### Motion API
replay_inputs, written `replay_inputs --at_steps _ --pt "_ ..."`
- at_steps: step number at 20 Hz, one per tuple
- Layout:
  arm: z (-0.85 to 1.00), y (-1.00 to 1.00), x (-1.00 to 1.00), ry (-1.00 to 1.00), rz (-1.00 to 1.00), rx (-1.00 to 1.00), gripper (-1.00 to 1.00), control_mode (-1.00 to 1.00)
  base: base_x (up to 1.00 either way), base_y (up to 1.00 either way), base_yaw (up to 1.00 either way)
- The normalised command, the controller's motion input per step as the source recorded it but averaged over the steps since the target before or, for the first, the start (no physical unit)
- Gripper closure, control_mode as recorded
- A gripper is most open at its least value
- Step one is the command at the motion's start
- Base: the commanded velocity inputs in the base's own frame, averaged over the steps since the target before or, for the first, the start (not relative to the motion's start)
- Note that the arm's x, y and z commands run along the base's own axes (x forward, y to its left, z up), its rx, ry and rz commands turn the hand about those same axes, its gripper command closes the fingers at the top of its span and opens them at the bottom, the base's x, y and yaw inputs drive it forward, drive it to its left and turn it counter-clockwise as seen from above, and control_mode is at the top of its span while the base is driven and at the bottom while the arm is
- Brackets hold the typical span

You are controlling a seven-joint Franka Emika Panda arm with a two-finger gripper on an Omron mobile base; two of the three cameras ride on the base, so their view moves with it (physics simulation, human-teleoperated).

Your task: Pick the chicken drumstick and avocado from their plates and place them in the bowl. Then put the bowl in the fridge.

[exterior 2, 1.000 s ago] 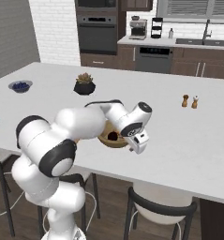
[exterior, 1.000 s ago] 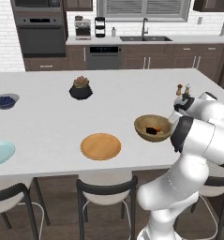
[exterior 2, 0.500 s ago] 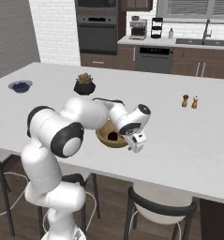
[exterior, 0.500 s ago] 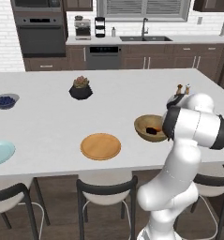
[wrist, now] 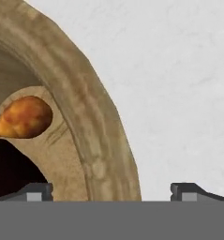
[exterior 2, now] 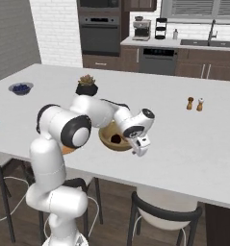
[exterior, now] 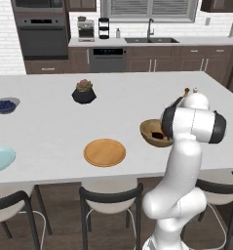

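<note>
two food items are seen inside the wooden bowl (wrist: 92,140): the chicken drumstick (wrist: 23,117), orange-brown, lies against the inner wall, and the avocado (wrist: 10,168) shows as a dark mass just below it at the picture's edge. from the right base view the bowl (exterior 2: 114,139) is set near the front edge of the white counter (exterior 2: 184,139), with a dark shape visible within, and the gripper (exterior 2: 139,146) is held just beside its rim. in the hand view the two dark fingertips (wrist: 36,191) are spread wide, one over the bowl's inside and the other over bare counter, so the rim is straddled; nothing is pinched between them.

from the left base view the bowl (exterior: 154,133) is partly hidden by the arm. the tan wooden plate (exterior: 104,152) lies to its left, bare, and the light blue plate (exterior: 0,159) sits at the far left edge. a small bowl of blueberries (exterior: 6,105) and a dark pot with a succulent (exterior: 84,92) stand further back. salt and pepper shakers (exterior 2: 195,104) stand well apart from the bowl. no writing or label can be read anywhere.
</note>
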Motion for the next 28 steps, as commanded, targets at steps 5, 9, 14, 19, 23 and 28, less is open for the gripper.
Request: replay_inputs --at_steps 5,9,14,19,23,28 --pt "-0.14 0.15 0.29 0.04 -0.01 0.0 1.0 -1.0 0.0 0.0 0.0" --pt "-0.02 0.23 0.31 0.02 -0.01 0.0 1.0 -1.0 0.0 0.0 0.0" --pt "0.0 0.27 0.26 0.04 -0.03 0.0 1.0 -1.0 0.0 0.0 0.0" --pt "0.48 0.09 -0.61 -0.19 -0.04 0.0 1.0 -1.0 0.0 0.0 0.0" --pt "0.92 0.18 -1.0 -0.28 -0.02 0.0 1.0 -1.0 0.0 0.0 0.0" --pt "1.0 0.12 -1.0 -0.06 -0.07 -0.03 1.0 -1.0 0.0 0.0 0.0"
